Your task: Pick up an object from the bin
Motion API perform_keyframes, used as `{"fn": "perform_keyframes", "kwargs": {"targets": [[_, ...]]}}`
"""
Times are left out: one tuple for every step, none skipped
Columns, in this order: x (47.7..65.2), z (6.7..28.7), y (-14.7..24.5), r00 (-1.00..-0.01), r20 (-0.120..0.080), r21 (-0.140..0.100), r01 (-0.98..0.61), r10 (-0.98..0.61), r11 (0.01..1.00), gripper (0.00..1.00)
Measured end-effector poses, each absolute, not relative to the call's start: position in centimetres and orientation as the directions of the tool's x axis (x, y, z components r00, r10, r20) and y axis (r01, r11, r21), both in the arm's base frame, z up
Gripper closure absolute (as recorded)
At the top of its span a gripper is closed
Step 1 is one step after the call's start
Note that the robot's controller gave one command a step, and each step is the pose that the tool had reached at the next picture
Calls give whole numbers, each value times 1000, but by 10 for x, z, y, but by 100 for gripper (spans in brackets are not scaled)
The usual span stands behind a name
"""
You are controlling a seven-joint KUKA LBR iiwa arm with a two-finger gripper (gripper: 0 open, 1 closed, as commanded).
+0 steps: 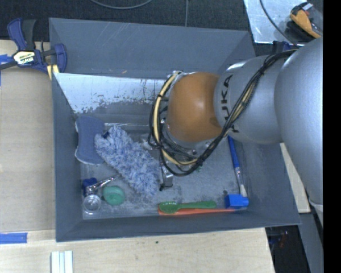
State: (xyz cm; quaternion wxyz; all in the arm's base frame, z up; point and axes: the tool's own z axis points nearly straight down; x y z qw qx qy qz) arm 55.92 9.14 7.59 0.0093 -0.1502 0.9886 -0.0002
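Observation:
My gripper (166, 180) reaches down at the bin's middle, by the right edge of a fluffy blue-and-white cloth (128, 158), whether touching it I cannot tell. Just below it a green spoon and an orange-handled tool with a blue head lie along the front wall. The orange wrist cover hides most of the gripper.
A folded blue cloth (91, 138) lies at the back left. A green round cap (113, 194) and a small clear and blue metal piece (92, 195) sit at the front left. A blue-handled brush (236, 175) lies along the right side. The arm covers the bin's right half.

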Motion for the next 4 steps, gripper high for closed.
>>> {"fn": "perform_keyframes", "kwargs": {"targets": [[504, 70, 92, -963, -23, -3, -270, -269, 963, 0], [543, 111, 74, -951, -33, -7, -306, -306, 952, 0], [536, 121, 102, -946, -23, -2, -323, -323, 947, 0], [515, 76, 114, -952, -28, -6, -304, -304, 953, 0]]}}
